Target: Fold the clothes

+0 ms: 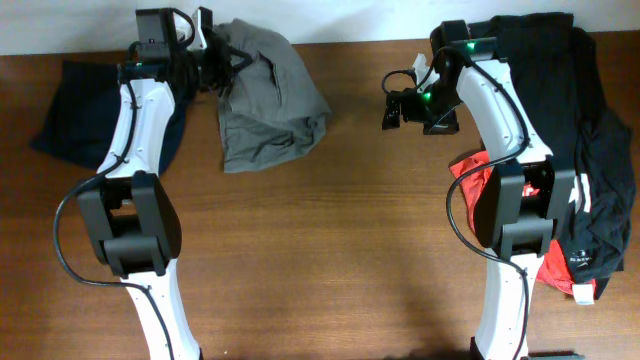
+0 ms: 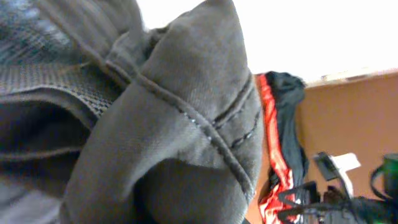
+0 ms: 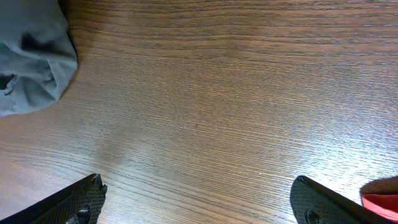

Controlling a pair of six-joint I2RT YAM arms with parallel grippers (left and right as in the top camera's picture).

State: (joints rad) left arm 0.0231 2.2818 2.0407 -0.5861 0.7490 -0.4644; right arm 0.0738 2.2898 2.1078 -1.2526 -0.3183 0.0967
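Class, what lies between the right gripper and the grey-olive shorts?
Only bare wooden table, seen overhead and in the right wrist view, separates the right gripper from the shorts.

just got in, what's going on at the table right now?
Clothes-folding run. The left gripper is buried in the far edge of the grey-olive shorts, which hang partly lifted off the table, not yet folded. Fabric fills its wrist view, so the grip itself can't be seen. The right gripper hangs open over bare table beside the shorts, touching nothing. A navy garment lies at the left, and black and red T-shirts are piled on the right.
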